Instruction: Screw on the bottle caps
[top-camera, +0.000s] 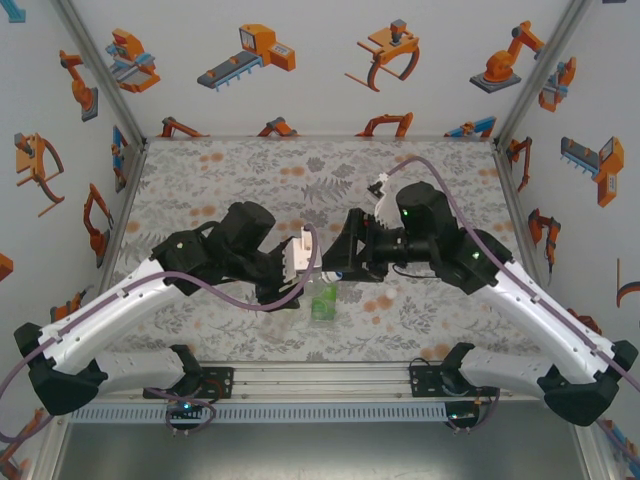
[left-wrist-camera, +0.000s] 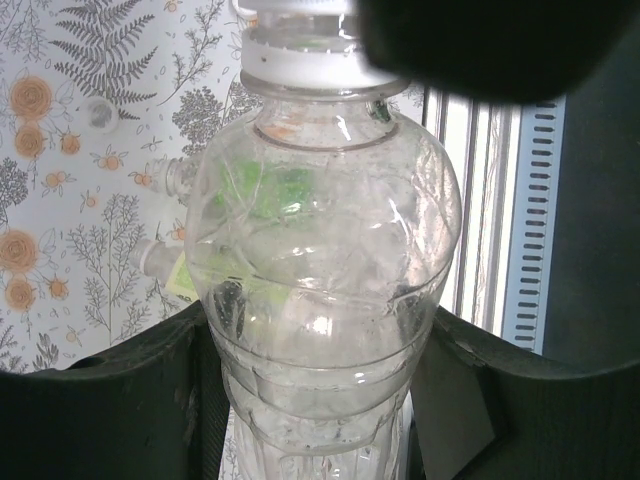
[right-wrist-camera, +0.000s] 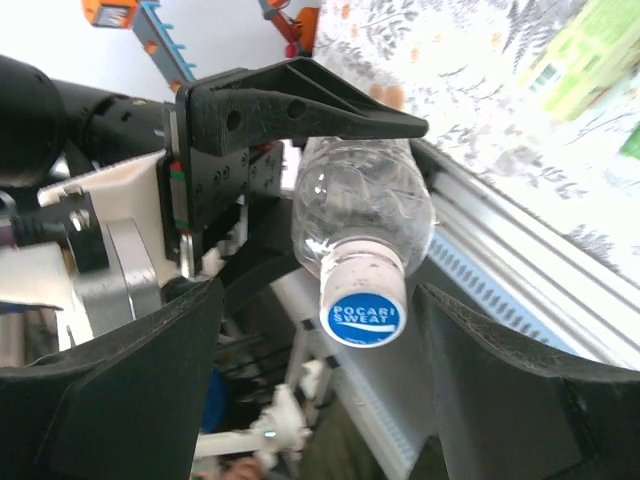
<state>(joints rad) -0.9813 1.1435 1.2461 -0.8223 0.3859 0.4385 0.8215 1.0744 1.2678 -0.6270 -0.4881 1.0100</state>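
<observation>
Top view: the left gripper (top-camera: 298, 262) and the right gripper (top-camera: 338, 262) meet nose to nose above the table (top-camera: 230, 170), with a green-labelled bottle (top-camera: 323, 300) just beneath them. Left wrist: the left fingers (left-wrist-camera: 100, 400) clench an unlabelled clear bottle (left-wrist-camera: 320, 260). Right wrist: the right jaws stand released on either side of the bottle's blue cap (right-wrist-camera: 365, 318), clear of it.

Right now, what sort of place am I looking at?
Probably a robot test booth: a left arm and right arm bolted at the edge of a flowery table, and walls papered with cartoon robots.
</observation>
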